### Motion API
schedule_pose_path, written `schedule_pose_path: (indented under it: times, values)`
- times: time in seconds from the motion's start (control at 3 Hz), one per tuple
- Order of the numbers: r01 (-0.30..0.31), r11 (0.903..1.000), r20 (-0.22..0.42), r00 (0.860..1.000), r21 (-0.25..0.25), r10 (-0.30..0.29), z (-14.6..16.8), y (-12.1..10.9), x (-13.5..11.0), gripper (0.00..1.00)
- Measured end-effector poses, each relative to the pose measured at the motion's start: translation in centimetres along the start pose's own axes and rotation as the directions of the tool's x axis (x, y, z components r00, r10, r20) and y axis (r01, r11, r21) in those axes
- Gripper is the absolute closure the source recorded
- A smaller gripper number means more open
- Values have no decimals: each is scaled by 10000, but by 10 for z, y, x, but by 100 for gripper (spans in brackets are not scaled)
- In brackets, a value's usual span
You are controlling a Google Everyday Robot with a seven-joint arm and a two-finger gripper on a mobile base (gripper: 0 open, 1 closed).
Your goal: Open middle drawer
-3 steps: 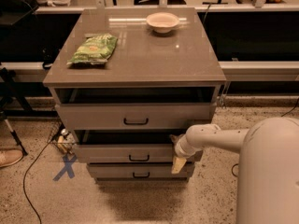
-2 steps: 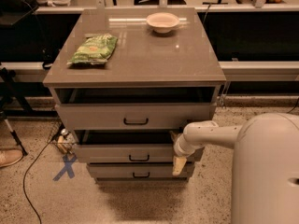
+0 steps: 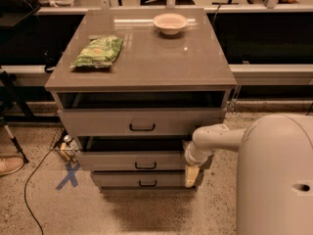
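The middle drawer is a grey-beige front with a small black bar handle, set between a taller top drawer and a thinner bottom drawer. It stands out a little from the cabinet, with a dark gap above it. My gripper hangs at the drawer's right end, pointing down, its pale tip over the right corner of the bottom drawer. My white arm reaches in from the right.
On the cabinet top lie a green snack bag and a white bowl. My round white body fills the lower right. A blue X, a cable and a shoe are on the floor at left.
My body and arm have edged slightly left towards the cabinet. The gripper stays at the drawer's right end and the drawer front has not visibly moved.
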State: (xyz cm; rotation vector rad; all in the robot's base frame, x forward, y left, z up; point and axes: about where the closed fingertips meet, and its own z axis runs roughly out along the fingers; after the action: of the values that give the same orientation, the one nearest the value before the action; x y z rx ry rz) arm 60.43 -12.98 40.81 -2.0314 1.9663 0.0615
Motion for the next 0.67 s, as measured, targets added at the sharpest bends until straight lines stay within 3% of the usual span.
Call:
schedule_pose_path:
  times: [0.33, 0.67]
  values:
    - [-245, 9976, 1, 9997, -654, 245, 8, 14, 11, 19]
    - [-359, 9946, -16, 9994, -972, 359, 11, 21, 16, 42]
